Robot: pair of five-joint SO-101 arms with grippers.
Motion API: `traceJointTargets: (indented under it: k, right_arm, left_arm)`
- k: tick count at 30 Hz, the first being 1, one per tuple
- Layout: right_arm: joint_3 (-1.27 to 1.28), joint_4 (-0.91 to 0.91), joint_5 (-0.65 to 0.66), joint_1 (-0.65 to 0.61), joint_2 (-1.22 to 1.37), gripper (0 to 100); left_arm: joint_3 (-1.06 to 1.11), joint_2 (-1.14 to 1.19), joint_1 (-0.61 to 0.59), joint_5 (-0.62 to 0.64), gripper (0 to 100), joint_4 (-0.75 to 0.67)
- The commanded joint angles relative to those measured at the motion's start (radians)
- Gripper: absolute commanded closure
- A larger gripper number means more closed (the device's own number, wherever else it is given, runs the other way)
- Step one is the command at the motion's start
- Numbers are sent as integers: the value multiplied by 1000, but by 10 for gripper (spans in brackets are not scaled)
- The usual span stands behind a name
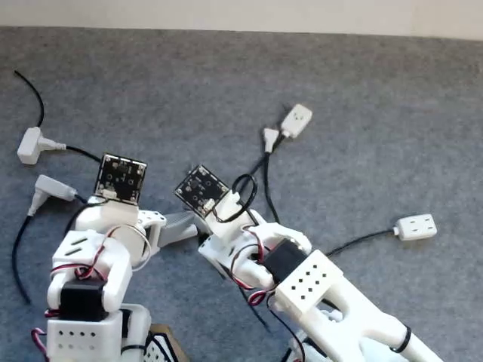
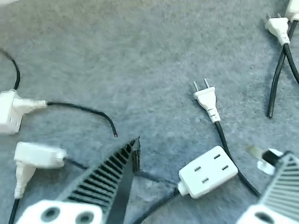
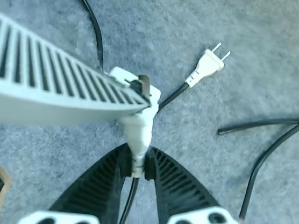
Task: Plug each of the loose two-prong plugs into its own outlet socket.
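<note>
Right gripper (image 3: 137, 156) is clamped on a white plug (image 3: 139, 127); left gripper (image 2: 205, 151) is spread wide.
Your left fingers (image 2: 110, 175) straddle the three-way socket (image 2: 206, 171) on the grey mat (image 2: 140, 56). The held plug's bare prong sits just beside that socket; can't tell if they touch. A loose plug (image 2: 205, 97) lies near, prongs pointing away from the socket.

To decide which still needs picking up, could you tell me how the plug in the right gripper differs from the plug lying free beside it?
The held plug is clamped in the right gripper; the loose plug lies free on the carpet. The held plug's bare prong is beside the socket; the loose plug's two prongs are bare. Both are white with black cords.
</note>
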Motion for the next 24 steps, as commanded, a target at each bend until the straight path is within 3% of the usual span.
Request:
traceJointTargets:
  k: [1,10,24]
  right_arm:
    - [-125,76,-8,-7,-36,993]
    - [-361,280,-5,-5,-33,993]
    - [-390,291,-12,-4,-27,993]
  left_arm:
    - [33,8,21,8,582,-52]
    - [85,4,73,8,582,-58]
    - [114,12,185,3,582,-55]
